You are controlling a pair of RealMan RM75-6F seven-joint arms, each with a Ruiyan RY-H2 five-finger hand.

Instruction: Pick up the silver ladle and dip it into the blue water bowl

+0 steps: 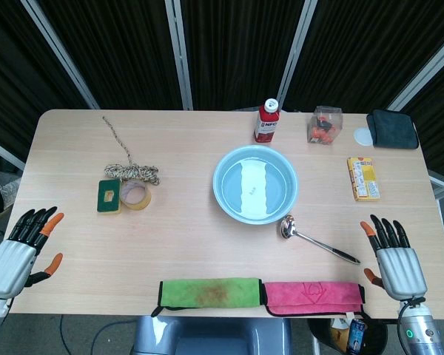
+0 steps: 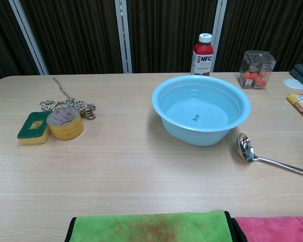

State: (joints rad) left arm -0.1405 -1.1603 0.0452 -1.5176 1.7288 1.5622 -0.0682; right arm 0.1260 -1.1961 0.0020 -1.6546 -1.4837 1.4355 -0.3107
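The silver ladle (image 1: 316,239) (image 2: 269,157) lies flat on the table, its cup next to the near right side of the blue water bowl (image 1: 254,184) (image 2: 201,108) and its handle running toward the right. The bowl stands mid-table with water in it. My right hand (image 1: 393,258) hovers at the table's near right edge, right of the handle's end, fingers spread and holding nothing. My left hand (image 1: 24,246) is at the near left edge, far from both objects, also spread and empty. Neither hand shows in the chest view.
A red NFC bottle (image 1: 267,121) and a clear box (image 1: 325,125) stand behind the bowl. Yellow packet (image 1: 363,177) and dark pouch (image 1: 392,128) lie at the right. Sponge (image 1: 109,195), tape roll (image 1: 134,195) and rope (image 1: 129,166) sit left. Green cloth (image 1: 209,291) and pink cloth (image 1: 313,296) line the front edge.
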